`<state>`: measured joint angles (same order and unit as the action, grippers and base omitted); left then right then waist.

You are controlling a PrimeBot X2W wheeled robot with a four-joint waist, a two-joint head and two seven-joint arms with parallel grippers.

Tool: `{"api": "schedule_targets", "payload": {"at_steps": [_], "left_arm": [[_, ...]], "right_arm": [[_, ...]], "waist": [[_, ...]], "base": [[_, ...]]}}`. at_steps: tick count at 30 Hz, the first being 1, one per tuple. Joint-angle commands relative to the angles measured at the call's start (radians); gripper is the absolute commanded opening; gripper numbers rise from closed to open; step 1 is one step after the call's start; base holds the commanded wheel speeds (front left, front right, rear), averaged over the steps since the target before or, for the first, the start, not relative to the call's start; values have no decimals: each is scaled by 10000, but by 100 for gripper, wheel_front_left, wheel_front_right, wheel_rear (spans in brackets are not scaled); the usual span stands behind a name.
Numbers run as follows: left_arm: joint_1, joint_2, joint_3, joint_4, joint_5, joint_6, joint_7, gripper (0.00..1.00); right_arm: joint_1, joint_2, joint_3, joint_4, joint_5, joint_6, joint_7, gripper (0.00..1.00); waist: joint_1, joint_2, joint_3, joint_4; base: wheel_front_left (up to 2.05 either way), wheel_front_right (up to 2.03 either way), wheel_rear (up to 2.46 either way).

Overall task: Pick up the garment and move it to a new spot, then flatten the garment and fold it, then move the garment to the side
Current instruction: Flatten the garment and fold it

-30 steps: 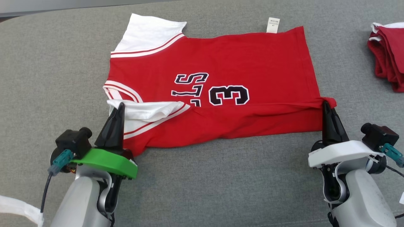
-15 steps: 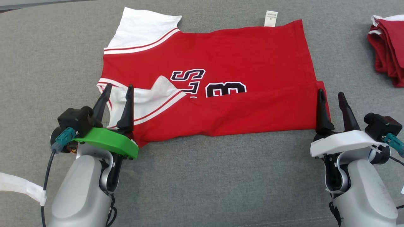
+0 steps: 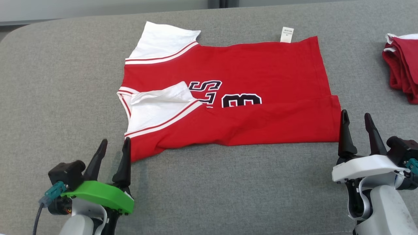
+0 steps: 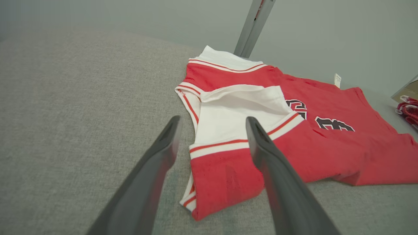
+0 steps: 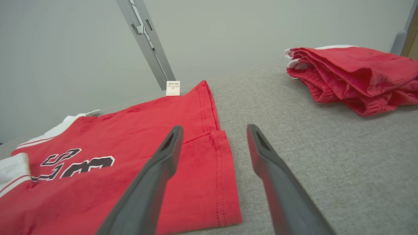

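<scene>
The head view looks down from above the near edge of the grey fabric-covered table [image 3: 209, 182], taking in the whole red-and-white jersey [image 3: 261, 71]. The left wrist view sits low and close at the jersey's near left corner, facing along the left tool [image 4: 213, 118]; the right wrist view likewise at its near right corner, along the right tool [image 5: 214, 127]. All three share the jersey's black lettering [image 3: 241, 97].

The grey fabric-covered desk [image 3: 58, 85] has a rounded far-left corner; a red jersey with white sleeves and black lettering [image 3: 261, 71] lies flat near its middle, the near long edge folded over onto itself, a white label [image 3: 286, 34] at its far edge; a folded red cloth pile [image 3: 403, 62] sits well apart at the right.
</scene>
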<state>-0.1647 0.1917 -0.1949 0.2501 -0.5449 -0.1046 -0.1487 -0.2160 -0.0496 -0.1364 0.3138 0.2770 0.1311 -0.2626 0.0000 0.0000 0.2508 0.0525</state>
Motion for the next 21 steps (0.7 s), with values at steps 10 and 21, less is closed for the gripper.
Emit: {"api": "schedule_targets", "payload": {"at_steps": [10, 21], "left_arm": [[543, -329, 280, -36, -1453, 645, 2135, 100], [20, -423, 380, 812, -1835, 1112, 2866, 42]], "right_arm": [[145, -22, 280, 104, -291, -8, -30, 100], [-91, -20, 398, 466, -640, -10, -30, 100]], "waist": [[0, 0, -260, -49], [0, 0, -31, -372]], "base": [[0, 0, 0], [0, 0, 0]]}}
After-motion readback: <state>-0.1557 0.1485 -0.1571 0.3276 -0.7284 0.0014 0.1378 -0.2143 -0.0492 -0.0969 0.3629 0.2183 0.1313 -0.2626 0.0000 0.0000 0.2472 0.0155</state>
